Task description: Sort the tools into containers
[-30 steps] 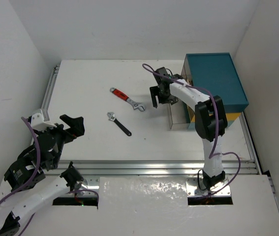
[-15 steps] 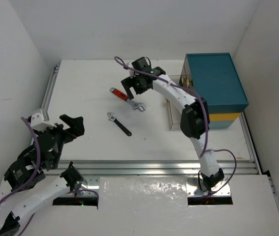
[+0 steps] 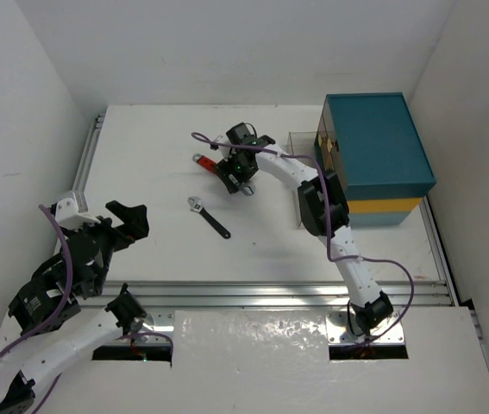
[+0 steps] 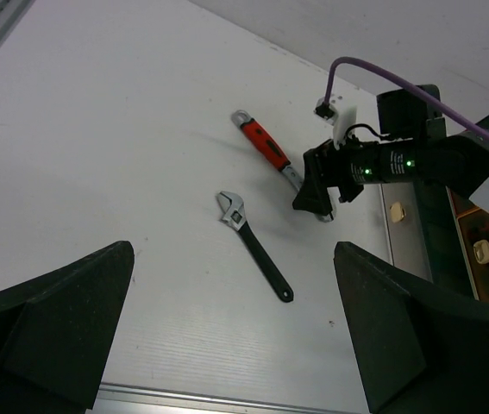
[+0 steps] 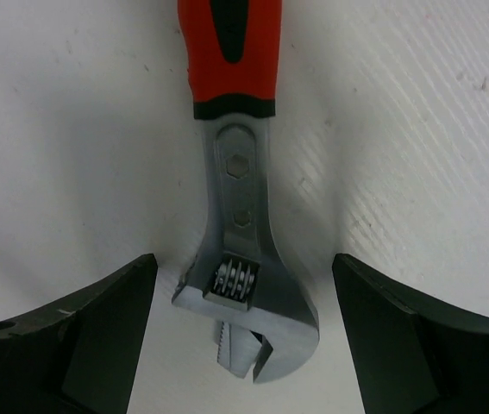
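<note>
The right hand (image 3: 237, 170) hung spread directly over the steel head of the red-handled wrench (image 5: 231, 198) on the bench (image 3: 158, 155), apparently straddling its long axis, while the spread left hand (image 3: 128, 220) sat well apart, near-left.

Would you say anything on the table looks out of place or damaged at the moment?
Nothing stands out. The red-handled wrench and black-handled wrench lie flat and intact on the table, and the right end effector straddles the red one's head.

red-handled wrench (image 5: 235, 250) head-down on white table (image 5: 416, 129), gripper (image 5: 248, 345) fingers straddling its head
</note>
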Robot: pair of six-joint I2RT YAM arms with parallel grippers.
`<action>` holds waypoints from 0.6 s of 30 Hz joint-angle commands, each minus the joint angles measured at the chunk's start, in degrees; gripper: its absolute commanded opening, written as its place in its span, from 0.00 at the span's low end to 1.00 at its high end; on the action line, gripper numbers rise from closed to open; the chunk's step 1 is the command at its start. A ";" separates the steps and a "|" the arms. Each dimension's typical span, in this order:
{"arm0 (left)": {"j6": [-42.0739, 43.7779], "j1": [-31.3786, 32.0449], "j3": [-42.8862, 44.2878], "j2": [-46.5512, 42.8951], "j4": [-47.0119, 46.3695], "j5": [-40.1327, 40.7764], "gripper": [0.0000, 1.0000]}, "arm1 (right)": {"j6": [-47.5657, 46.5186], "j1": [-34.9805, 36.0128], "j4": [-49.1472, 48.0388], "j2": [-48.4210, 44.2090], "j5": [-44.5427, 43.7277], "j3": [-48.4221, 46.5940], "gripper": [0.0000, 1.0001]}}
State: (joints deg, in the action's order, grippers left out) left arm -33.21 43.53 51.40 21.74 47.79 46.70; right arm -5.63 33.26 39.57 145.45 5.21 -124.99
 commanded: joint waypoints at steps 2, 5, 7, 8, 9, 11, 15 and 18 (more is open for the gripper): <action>0.96 0.24 -0.42 -0.73 -2.17 -0.20 1.00 | -1.84 0.49 -3.71 1.59 3.31 -4.12 0.82; 1.13 0.24 -0.42 -1.17 -2.17 -0.29 1.00 | -1.93 0.49 -3.01 4.31 3.49 -6.23 0.72; 1.13 0.24 -0.42 -1.26 -2.35 -0.38 1.00 | -2.19 0.84 -2.48 5.80 2.09 -6.76 0.60; 1.13 0.24 -0.33 -1.17 -2.26 -0.47 1.00 | -3.06 1.11 -2.13 6.07 1.39 -6.50 0.56; 1.22 0.15 -0.51 -1.08 -2.35 -0.47 1.00 | -4.03 1.54 -1.17 6.86 -0.36 -6.41 0.43; 1.22 0.24 -0.51 -0.91 -2.35 -0.47 1.00 | -4.39 1.81 1.53 7.74 -2.30 -7.45 0.33; 1.22 0.24 -0.42 -0.73 -2.35 -0.38 1.00 | -1.76 1.64 10.86 6.79 -6.87 -6.24 0.19; 1.04 0.15 -0.42 -0.64 -2.17 -0.29 1.00 | 2.89 0.15 17.72 2.76 -5.48 0.16 0.16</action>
State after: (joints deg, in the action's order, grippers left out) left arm -32.99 43.53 51.20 20.93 47.75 46.44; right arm -6.13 34.63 40.69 149.25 2.76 -130.98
